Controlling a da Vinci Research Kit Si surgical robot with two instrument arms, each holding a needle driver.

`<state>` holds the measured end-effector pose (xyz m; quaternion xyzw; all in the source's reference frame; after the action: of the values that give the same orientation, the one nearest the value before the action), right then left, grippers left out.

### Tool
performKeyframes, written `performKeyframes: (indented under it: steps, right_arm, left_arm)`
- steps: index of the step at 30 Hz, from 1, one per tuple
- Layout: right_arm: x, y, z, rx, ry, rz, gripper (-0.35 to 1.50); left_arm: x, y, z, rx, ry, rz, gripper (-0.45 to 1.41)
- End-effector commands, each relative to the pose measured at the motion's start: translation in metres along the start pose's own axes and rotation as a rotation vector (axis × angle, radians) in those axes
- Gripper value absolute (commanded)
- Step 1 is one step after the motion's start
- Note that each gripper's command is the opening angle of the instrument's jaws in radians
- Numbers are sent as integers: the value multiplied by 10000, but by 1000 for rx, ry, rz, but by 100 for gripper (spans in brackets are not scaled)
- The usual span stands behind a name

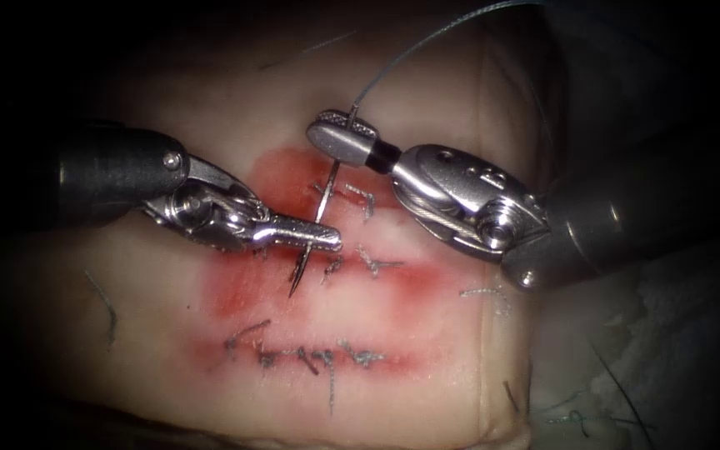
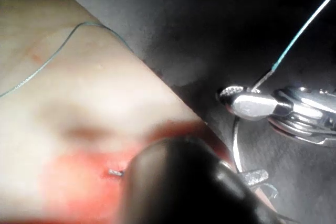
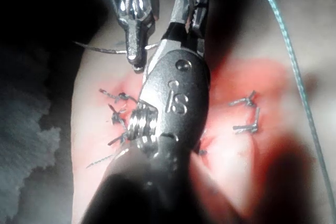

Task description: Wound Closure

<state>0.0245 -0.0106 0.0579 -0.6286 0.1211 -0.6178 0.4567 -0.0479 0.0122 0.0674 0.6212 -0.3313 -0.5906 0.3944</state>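
My left tool (image 1: 314,239) comes in from the left, its jaws shut on the curved needle (image 1: 308,250) at about mid-curve. The needle's point hangs free just above the reddened tissue (image 1: 235,108), not in it. My right tool (image 1: 345,133) reaches in from the right, jaws slightly open around the needle's tail end, where the thread (image 1: 410,54) leaves upward. The left wrist view has the right tool (image 2: 244,100), the needle (image 2: 236,145) and the thread (image 2: 299,38). The right wrist view has the right tool's parted jaws (image 3: 190,9), the left tool (image 3: 135,51) and the needle (image 3: 100,50).
Stitched cuts cross the tissue: an upper one (image 1: 352,196), a middle one (image 1: 377,267) and a lower one (image 1: 310,358), with short cut thread ends standing up and red fluid around them. Loose thread pieces lie at the left (image 1: 110,308). The tissue's right edge (image 1: 493,250) drops off.
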Motion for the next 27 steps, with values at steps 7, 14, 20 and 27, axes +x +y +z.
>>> performKeyframes:
  steps: [7, 14, 20, 27]
  right_arm:
    - [4, -3, 1, 7, -7, -7, -35]
    - [-8, -52, -27, 15, -6, -83, -35]
    - [-48, -110, -63, 29, -15, -135, -35]
    - [-74, -144, -93, 11, -72, -100, -35]
  left_arm:
    - [-29, -4, 3, 10, -5, 236, 89]
    - [-63, -25, -33, 25, -109, 609, 76]
    - [-73, -40, -59, 60, -112, 710, 98]
    - [-88, -18, -60, -13, -159, 785, 135]
